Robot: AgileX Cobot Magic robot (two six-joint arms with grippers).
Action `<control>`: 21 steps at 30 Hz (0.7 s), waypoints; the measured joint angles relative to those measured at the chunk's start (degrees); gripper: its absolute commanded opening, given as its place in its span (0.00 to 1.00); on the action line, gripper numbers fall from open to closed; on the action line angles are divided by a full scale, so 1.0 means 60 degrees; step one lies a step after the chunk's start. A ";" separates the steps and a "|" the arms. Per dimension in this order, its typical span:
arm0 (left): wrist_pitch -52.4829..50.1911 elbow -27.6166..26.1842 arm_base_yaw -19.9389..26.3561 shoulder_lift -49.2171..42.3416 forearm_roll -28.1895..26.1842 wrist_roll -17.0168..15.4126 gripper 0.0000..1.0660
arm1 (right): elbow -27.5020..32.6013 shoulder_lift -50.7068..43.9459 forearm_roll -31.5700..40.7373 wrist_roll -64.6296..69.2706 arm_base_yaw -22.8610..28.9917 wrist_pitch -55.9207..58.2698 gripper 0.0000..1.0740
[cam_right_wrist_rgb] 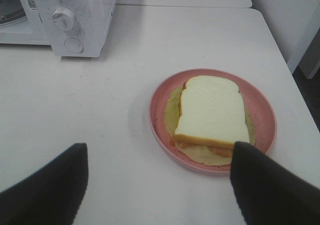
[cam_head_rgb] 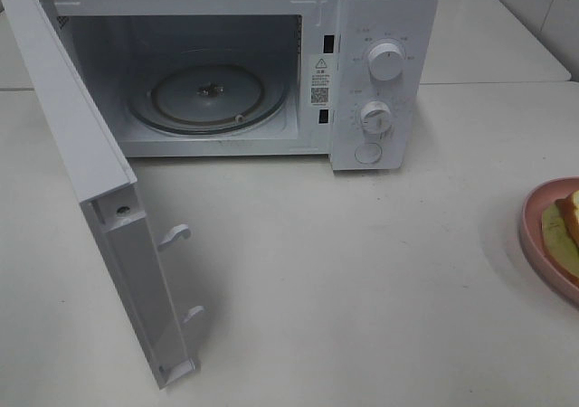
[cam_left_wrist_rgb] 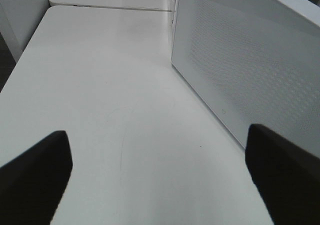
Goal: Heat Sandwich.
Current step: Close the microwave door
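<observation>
The sandwich (cam_right_wrist_rgb: pixel 212 112), pale bread on top with yellow-green filling under it, lies on a round pink plate (cam_right_wrist_rgb: pixel 156 116) on the white table. In the high view only a sliver of the sandwich (cam_head_rgb: pixel 570 215) and plate (cam_head_rgb: pixel 534 222) shows at the right edge. My right gripper (cam_right_wrist_rgb: pixel 159 147) hovers open just short of the plate, one dark finger (cam_right_wrist_rgb: pixel 50 185) on each side of the view. The left gripper (cam_left_wrist_rgb: pixel 157 135) is open over bare table beside the microwave door (cam_left_wrist_rgb: pixel 240 70). Neither gripper appears in the high view.
The white microwave (cam_head_rgb: pixel 384 27) stands at the back with its door (cam_head_rgb: pixel 81 145) swung wide open toward the front left. A glass turntable (cam_head_rgb: pixel 208 95) sits inside. Its knobs (cam_head_rgb: pixel 386 61) face forward, and the control panel (cam_right_wrist_rgb: pixel 65 20) also shows in the right wrist view.
</observation>
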 measured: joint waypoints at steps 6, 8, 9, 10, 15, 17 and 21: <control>-0.0678 -0.0010 0.0000 0.0945 0.0000 0.0000 0.45 | 0.0000 0.0000 0.0000 0.0000 0.0000 0.0000 0.70; -0.0917 -0.0010 0.0000 0.1318 0.0000 0.0000 0.32 | 0.0000 0.0000 0.0000 0.0000 0.0000 0.0000 0.70; -0.1194 -0.0010 0.0000 0.1700 0.0010 0.0000 0.20 | 0.0000 0.0000 0.0000 0.0000 0.0000 0.0000 0.70; -0.1375 -0.0010 0.0000 0.1881 0.0010 0.0000 0.14 | 0.0000 0.0000 0.0000 0.0000 0.0000 0.0000 0.70; -0.2674 0.0353 0.0000 0.2626 0.0019 0.0000 0.00 | 0.0000 0.0000 0.0000 0.0000 0.0000 0.0000 0.70; -0.3018 0.0525 0.0000 0.2788 0.0029 0.0000 0.00 | 0.0000 0.0000 0.0000 0.0000 0.0000 0.0000 0.70; -0.4479 0.1222 0.0000 0.3390 0.0076 0.0000 0.00 | 0.0000 0.0000 0.0000 0.0000 0.0000 0.0000 0.70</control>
